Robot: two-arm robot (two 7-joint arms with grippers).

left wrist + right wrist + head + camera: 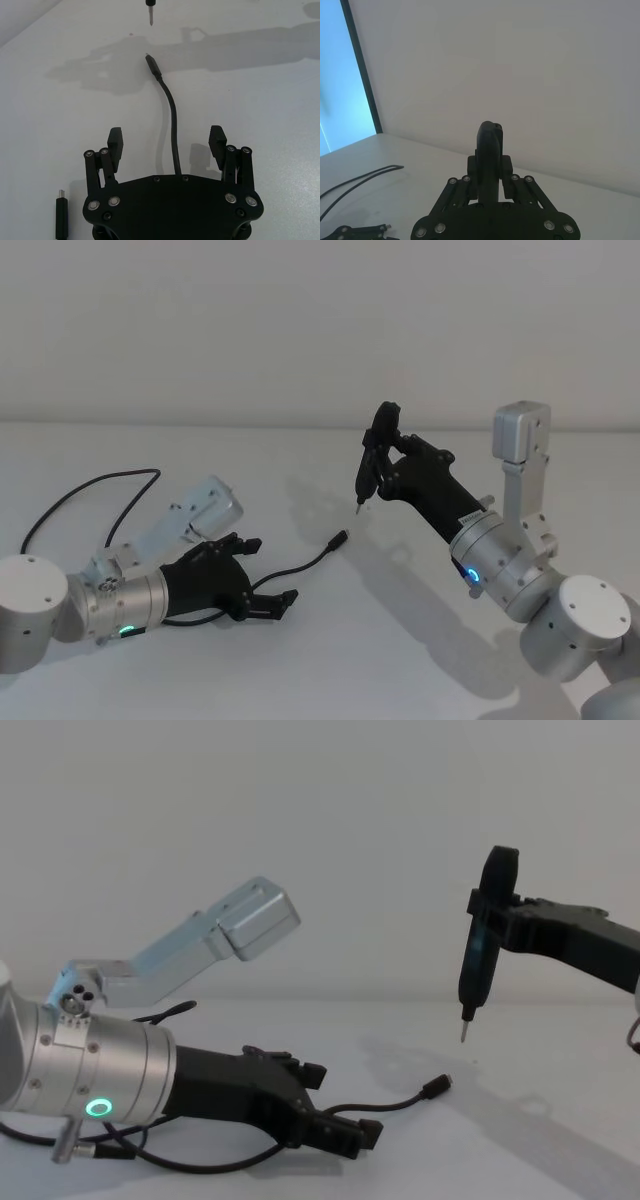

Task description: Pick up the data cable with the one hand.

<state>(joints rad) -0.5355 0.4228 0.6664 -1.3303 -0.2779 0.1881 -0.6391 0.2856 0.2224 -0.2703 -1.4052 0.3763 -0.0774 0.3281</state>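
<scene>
Low on desk (330,660), left side: left gripper (272,572), fingers spread either side of data cable (318,557), not closed on it. Cable lies flat, plug end mid-desk, rest looping toward left edge. Raised over mid-desk: right gripper (388,455), pinching pointed tool (372,445), tip down.

The left hand (272,572) sits low over the tabletop (330,670) near its front-left corner, with the data cable (300,565) running between its parted fingers (115,137). The plug (342,537) lies beyond the hand, toward the centre, and the slack loops toward the left edge. The right hand (392,452), right of centre, holds a pointed tool (368,472) above the tabletop, behind the plug.
</scene>
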